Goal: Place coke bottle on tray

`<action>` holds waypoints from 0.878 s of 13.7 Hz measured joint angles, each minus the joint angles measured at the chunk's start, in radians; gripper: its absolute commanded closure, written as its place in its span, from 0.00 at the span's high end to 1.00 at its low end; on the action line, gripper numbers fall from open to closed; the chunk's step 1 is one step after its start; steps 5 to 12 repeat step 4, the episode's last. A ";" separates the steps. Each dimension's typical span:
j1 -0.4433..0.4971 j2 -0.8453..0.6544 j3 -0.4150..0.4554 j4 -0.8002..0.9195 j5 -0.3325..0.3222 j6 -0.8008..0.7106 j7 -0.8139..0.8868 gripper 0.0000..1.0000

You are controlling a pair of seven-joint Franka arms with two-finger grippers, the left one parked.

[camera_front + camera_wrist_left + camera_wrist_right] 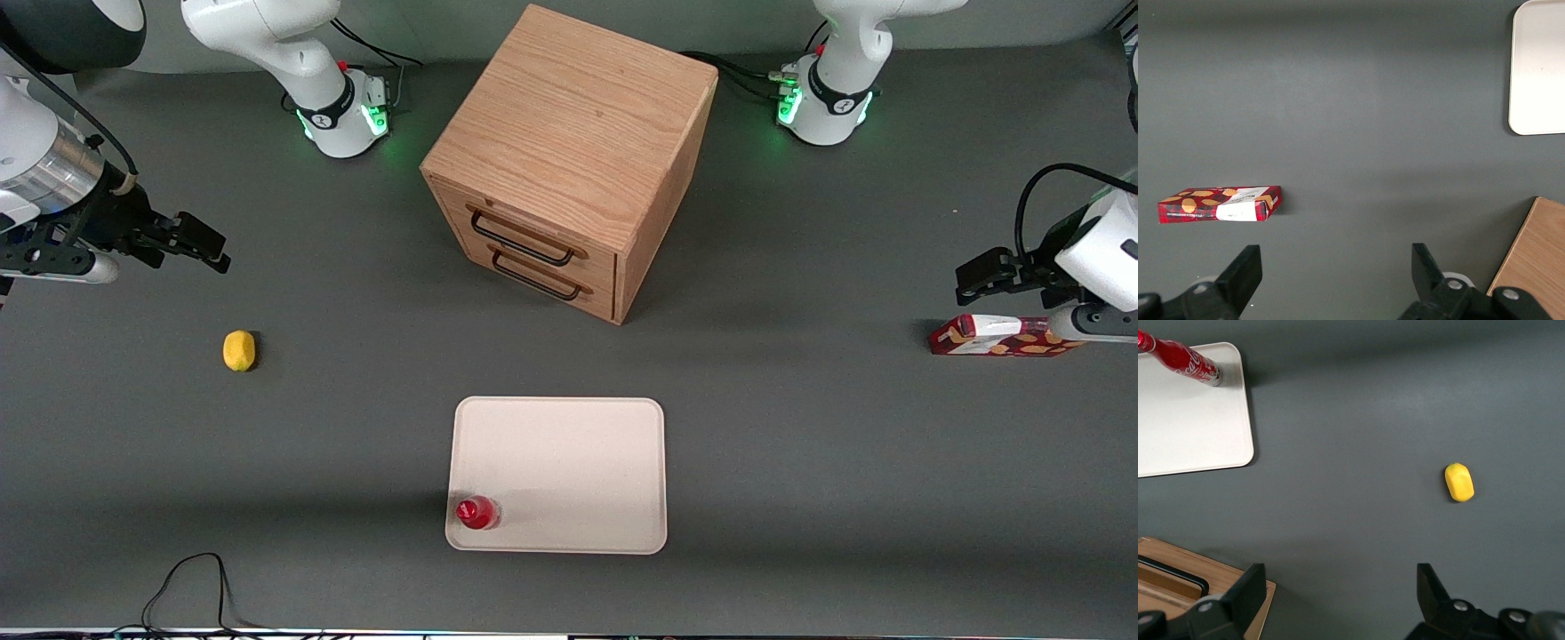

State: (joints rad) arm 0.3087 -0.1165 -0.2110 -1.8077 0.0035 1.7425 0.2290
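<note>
Grey table point(800, 427), with a wooden drawer cabinet point(569, 160) at its middle, a lemon point(238, 350) toward the working arm's end and a red-and-white carton point(1000, 337) toward the parked arm's. The gripper point(200, 244) hangs released, holding nothing, above the table near the lemon. Well apart from it, the bottle point(477, 513) stands upright in a corner of the tray point(569, 462), nearest the front camera. Its white lettering reads Coca-Cola.

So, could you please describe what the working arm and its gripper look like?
The right arm has glossy white shells, a silver metal wrist section and a thin black cable. Its gripper is black with two blocky fingers. The arm's base shows green lights.
</note>
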 measured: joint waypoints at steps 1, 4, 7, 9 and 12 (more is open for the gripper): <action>0.000 0.003 -0.008 0.001 -0.008 0.000 -0.019 1.00; -0.001 0.014 -0.044 0.006 -0.016 0.000 -0.075 1.00; -0.001 0.014 -0.044 0.006 -0.016 0.000 -0.075 1.00; -0.001 0.014 -0.044 0.006 -0.016 0.000 -0.075 1.00; -0.001 0.014 -0.044 0.006 -0.016 0.000 -0.075 1.00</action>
